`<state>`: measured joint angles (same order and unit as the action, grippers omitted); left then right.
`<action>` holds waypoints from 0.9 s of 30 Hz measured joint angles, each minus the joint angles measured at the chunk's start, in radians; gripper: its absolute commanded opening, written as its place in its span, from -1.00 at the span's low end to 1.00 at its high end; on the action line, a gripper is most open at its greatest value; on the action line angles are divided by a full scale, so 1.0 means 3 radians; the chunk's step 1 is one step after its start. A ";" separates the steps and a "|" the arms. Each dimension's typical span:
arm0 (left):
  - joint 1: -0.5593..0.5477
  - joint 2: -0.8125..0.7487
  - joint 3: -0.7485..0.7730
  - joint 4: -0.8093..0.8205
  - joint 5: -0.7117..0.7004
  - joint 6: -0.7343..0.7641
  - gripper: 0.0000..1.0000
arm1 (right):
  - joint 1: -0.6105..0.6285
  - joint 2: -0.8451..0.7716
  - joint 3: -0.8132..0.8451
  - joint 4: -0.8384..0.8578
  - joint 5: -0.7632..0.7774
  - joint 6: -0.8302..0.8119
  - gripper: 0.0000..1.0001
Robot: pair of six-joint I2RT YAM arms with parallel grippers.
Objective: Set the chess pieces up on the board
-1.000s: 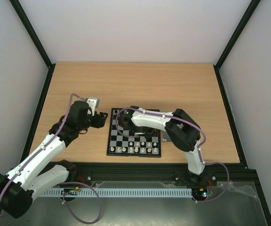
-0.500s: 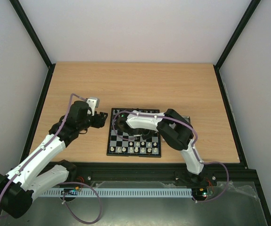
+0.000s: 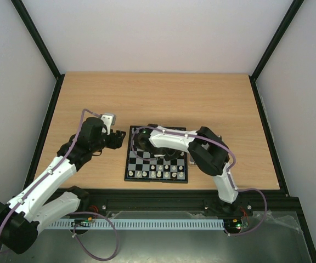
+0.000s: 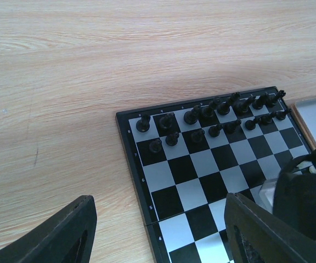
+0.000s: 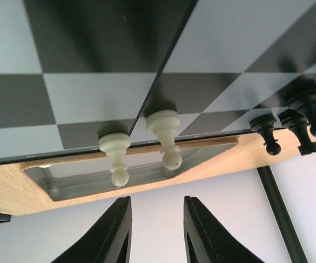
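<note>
While the left end effector [image 4: 159, 219] hangs with its fingers spread wide and nothing between them, just off the left far corner of the board [image 3: 128, 164], the right arm reaches across from the other side, so that the right end effector [image 5: 157, 219] sits low over the board's far half. Its two fingers [image 5: 118, 227] stand a little apart with only bare space in the gap, gripping nothing. Straight ahead of them in the right wrist view, two cream chess pieces [image 5: 165, 134], both pawns, stand upright side by side on the board's outermost squares, close beside a shiny metal tray [image 5: 75, 178] that lies on the wooden worktop [image 3: 174, 98] along that edge. From above, more cream pieces fill much of the two rows nearest the arm bases, with some squares bare. Black pieces [image 4: 213, 118] stand in the two far rows, seen clearly from the left wrist.
</note>
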<state>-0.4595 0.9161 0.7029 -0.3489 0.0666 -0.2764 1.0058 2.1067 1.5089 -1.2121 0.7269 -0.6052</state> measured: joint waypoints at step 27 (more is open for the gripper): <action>-0.0001 0.0106 -0.0031 0.0076 0.0036 0.0027 0.34 | -0.1825 -0.2528 -0.2261 0.1854 -0.2663 -0.0749 -0.54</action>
<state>-0.4599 0.9478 0.6937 -0.3260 0.0772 -0.2684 0.4583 1.3483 0.8307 -0.6559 -0.0719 -0.8299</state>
